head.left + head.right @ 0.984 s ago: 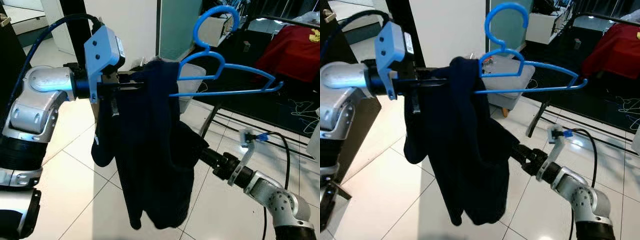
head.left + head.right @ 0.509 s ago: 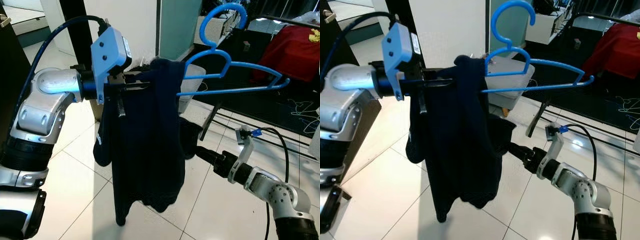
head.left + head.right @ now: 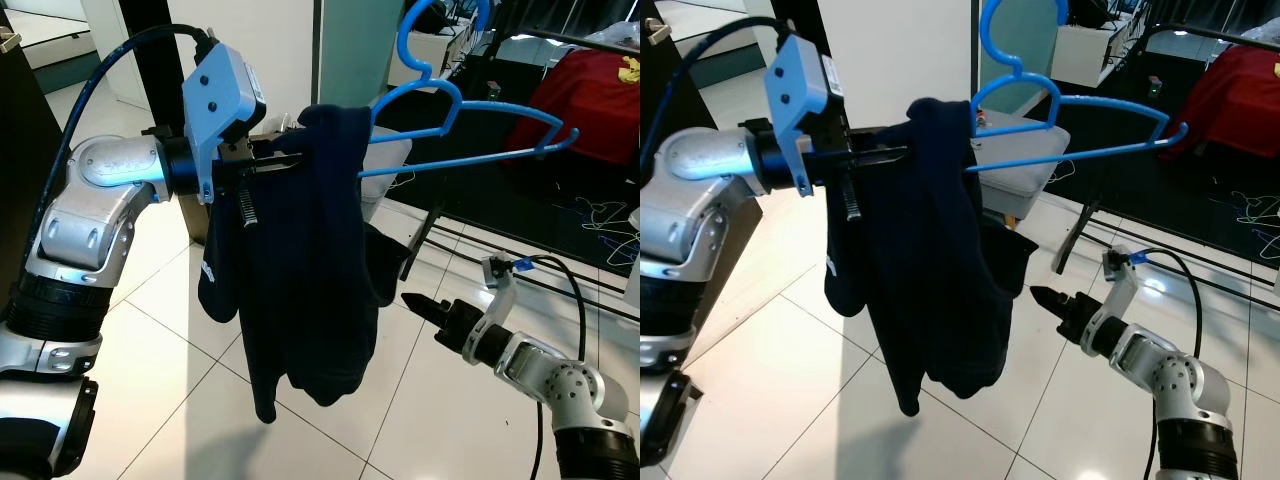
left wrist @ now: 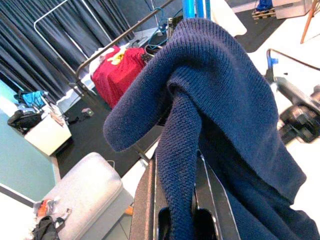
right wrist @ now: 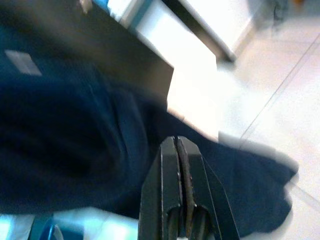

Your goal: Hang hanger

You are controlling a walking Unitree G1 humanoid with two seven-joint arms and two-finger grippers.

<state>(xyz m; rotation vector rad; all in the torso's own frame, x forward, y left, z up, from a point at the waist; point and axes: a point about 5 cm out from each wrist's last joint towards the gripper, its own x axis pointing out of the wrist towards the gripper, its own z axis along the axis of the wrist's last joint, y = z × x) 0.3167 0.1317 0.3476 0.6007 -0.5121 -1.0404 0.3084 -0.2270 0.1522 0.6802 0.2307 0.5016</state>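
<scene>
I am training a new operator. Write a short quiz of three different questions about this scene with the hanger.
1. True or false: the left gripper is shut on the dark sweater.
2. What colour is the hanger?
3. The right gripper is: A) shut on the hanger, B) shut and holding nothing, beside the sweater, C) wide open.

Key: 1 true; 2 blue; 3 B.

The right gripper (image 3: 410, 299) is now out from under the dark blue knitted sweater (image 3: 310, 260) and sits apart from it, fingers closed. The sweater hangs loose, and the blue plastic hanger (image 3: 470, 120) is tipped up higher
</scene>
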